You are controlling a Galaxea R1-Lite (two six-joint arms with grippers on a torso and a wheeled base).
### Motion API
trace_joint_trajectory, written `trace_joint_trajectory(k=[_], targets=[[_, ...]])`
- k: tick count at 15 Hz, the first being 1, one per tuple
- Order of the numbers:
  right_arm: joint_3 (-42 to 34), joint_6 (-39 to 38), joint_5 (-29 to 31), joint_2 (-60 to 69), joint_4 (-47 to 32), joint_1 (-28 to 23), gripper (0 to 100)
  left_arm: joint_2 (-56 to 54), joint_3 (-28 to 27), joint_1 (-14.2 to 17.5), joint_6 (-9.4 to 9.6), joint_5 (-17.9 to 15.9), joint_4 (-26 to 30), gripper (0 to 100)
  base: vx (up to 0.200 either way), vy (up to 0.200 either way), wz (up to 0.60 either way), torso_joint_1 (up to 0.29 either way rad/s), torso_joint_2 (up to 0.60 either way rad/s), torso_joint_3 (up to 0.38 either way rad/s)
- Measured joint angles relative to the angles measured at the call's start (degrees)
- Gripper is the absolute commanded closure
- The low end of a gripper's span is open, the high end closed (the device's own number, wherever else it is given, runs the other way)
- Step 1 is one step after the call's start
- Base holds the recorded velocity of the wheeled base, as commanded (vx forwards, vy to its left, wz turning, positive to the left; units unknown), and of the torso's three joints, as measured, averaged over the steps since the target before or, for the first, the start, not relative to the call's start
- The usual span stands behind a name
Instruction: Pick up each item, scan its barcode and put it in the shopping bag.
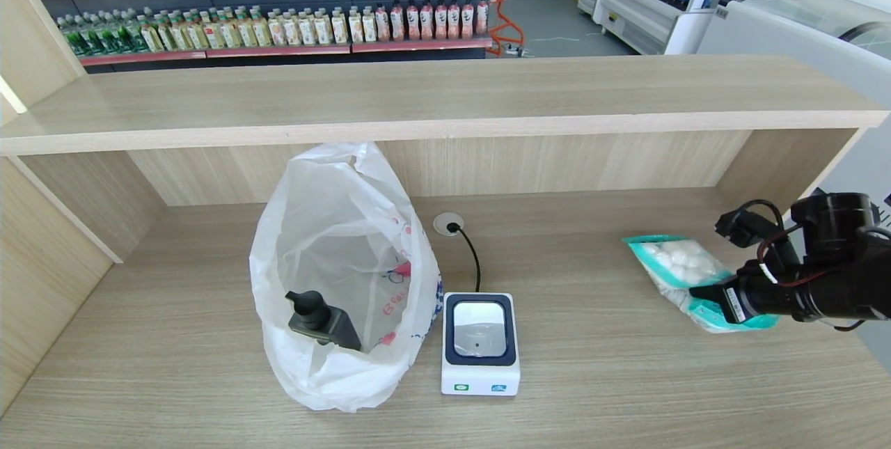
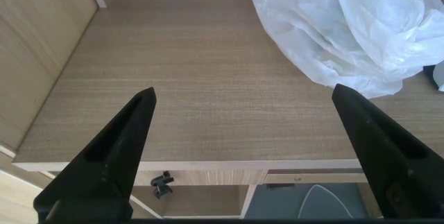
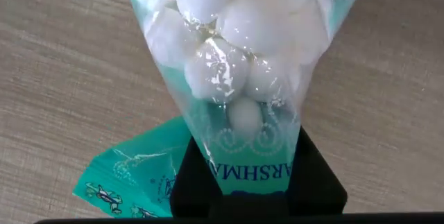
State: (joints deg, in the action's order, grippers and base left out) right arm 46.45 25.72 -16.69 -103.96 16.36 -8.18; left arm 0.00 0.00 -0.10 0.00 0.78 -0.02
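— Left side?
— The left gripper (image 2: 244, 92) points downward, its two dark fingers (image 2: 114, 151) spread wide apart.
— And the right?
— The right arm (image 1: 828, 261) lies low and about level, wrist turned inward. The right gripper (image 1: 702, 293) is clamped on one end of the marshmallow bag (image 1: 672, 264).

A: What marks the right arm (image 1: 832, 271)?
B: Black throughout, built of thick rounded segments. Thin black cables (image 1: 764, 207) loop above the wrist with one red wire (image 1: 771, 243), and the wrist carries a white label (image 1: 735, 301) with dark print.
A: And the left gripper (image 2: 244, 91)?
B: Two matte black fingers (image 2: 111, 154), flat-sided wedges tapering to blunt tips.
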Motion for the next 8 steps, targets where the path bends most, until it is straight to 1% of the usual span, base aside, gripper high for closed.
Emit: trace_joint_trajectory(k=[1,3,4,6,8], targets=[[1.6,0.0,-0.7,0.2,2.2,0.5,100,0.0,0.0,0.0,0.0,0.0,0.0,0,0.0,0.0,0.0,0.0,0.0,0.0],[3.4,0.5,-5.3,1.0,7.8,1.7,100,0.0,0.0,0.0,0.0,0.0,0.0,0,0.0,0.0,0.0,0.0,0.0,0.0],[3.7,1.2,-6.3,1.4,8.9,2.3,100,0.0,0.0,0.0,0.0,0.0,0.0,0,0.0,0.0,0.0,0.0,0.0,0.0],[3.6,7.5,-10.9,2.0,13.0,2.9,100,0.0,0.0,0.0,0.0,0.0,0.0,0,0.0,0.0,0.0,0.0,0.0,0.0],[3.0,11.5,-14.4,2.5,14.0,3.2,100,0.0,0.0,0.0,0.0,0.0,0.0,0,0.0,0.0,0.0,0.0,0.0,0.0]])
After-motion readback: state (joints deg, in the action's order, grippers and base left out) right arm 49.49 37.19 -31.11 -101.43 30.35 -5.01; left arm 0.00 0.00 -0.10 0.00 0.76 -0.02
